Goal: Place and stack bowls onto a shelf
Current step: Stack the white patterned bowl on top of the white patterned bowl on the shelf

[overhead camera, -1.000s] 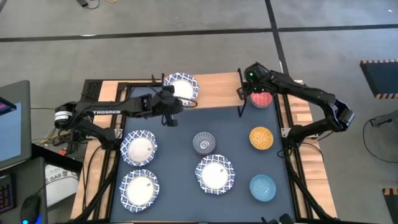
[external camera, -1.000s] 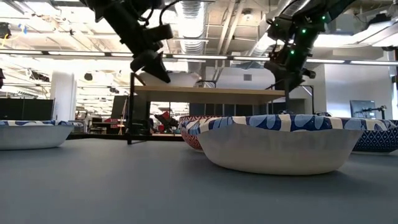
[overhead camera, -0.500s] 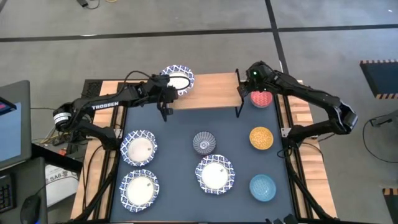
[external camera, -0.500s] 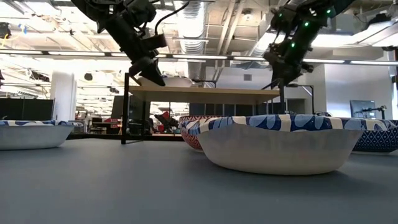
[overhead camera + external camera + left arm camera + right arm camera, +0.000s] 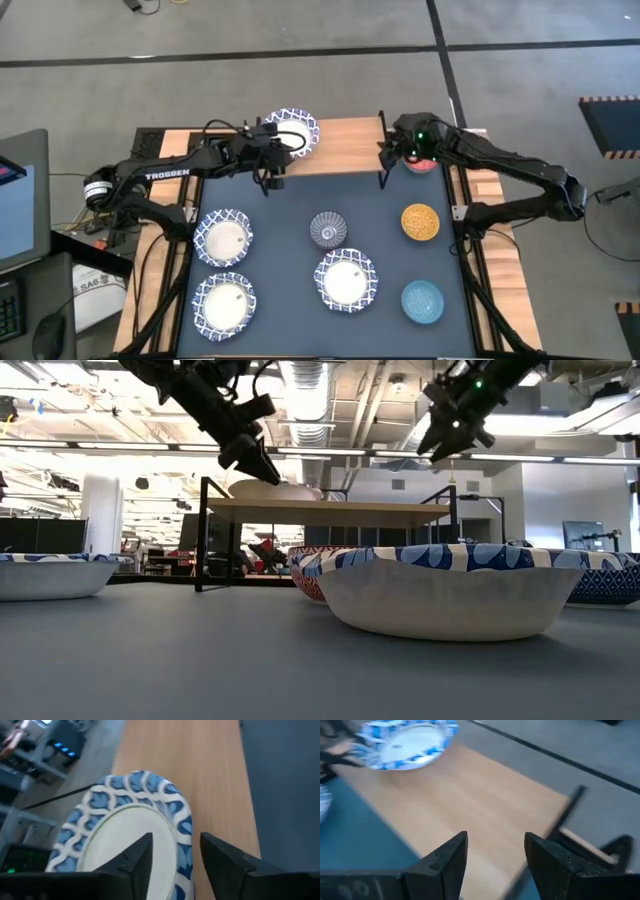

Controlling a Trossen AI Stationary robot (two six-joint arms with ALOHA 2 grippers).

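A wide white bowl with a blue-patterned rim (image 5: 291,131) sits on the left end of the light-wood shelf (image 5: 340,150); it also shows in the low view (image 5: 277,490). My left gripper (image 5: 176,862) is open at the bowl's near-left rim, one finger over the inside and one outside it. My right gripper (image 5: 495,860) is open and empty above the shelf's right end (image 5: 450,435). The red bowl (image 5: 424,160) lies on the table right of the shelf, partly under my right arm.
On the dark-blue table lie three more white bowls (image 5: 222,238) (image 5: 224,303) (image 5: 346,280), a grey-blue bowl (image 5: 328,229), a yellow-orange bowl (image 5: 420,221) and a light-blue bowl (image 5: 422,301). The shelf's middle and right part is bare wood.
My left gripper has opened at the white bowl's rim and risen a little; the bowl now rests on the shelf's left end. My right gripper has risen from beside the shelf's right end.
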